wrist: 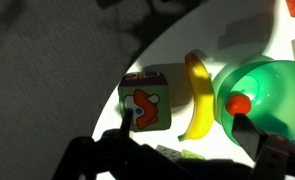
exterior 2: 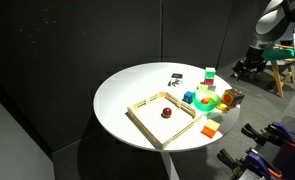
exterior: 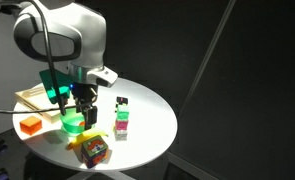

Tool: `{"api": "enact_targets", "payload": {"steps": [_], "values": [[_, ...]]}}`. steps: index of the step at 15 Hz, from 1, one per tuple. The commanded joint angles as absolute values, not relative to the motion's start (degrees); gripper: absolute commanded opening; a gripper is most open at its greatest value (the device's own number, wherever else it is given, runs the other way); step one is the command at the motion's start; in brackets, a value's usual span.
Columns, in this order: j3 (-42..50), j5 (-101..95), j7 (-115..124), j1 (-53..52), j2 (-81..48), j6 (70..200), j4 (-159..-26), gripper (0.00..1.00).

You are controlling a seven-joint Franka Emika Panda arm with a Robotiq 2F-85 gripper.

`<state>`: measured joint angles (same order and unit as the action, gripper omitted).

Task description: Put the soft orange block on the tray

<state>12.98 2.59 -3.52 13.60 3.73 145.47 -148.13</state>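
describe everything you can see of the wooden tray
The wooden tray is a shallow, square, open-topped box of pale, unpainted-looking wood with low walls on all four sides. It lies flat on the round white table, near the table's edge, and sits cornerwise to the camera in an exterior view. A small red object is the only thing inside it. The orange block lies outside it, on the table beside it.
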Motion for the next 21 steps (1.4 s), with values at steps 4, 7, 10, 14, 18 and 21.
{"api": "enact_targets", "payload": {"steps": [4, 7, 10, 14, 18, 21], "values": [[14.7, 1.7, -2.3, 14.6, -0.5, 146.6, -145.1, 1.00], [15.1, 2.8, -3.1, 14.8, -2.6, 147.7, -144.4, 1.00], [15.2, 2.8, -3.0, 14.9, -4.8, 149.3, -143.6, 1.00], [15.1, 2.5, -3.3, 14.7, -4.8, 149.7, -144.5, 1.00], [15.1, 2.5, -3.3, 14.8, -5.6, 149.7, -143.9, 1.00], [15.1, 2.5, -3.3, 14.8, -5.6, 149.7, -143.9, 1.00]]}}
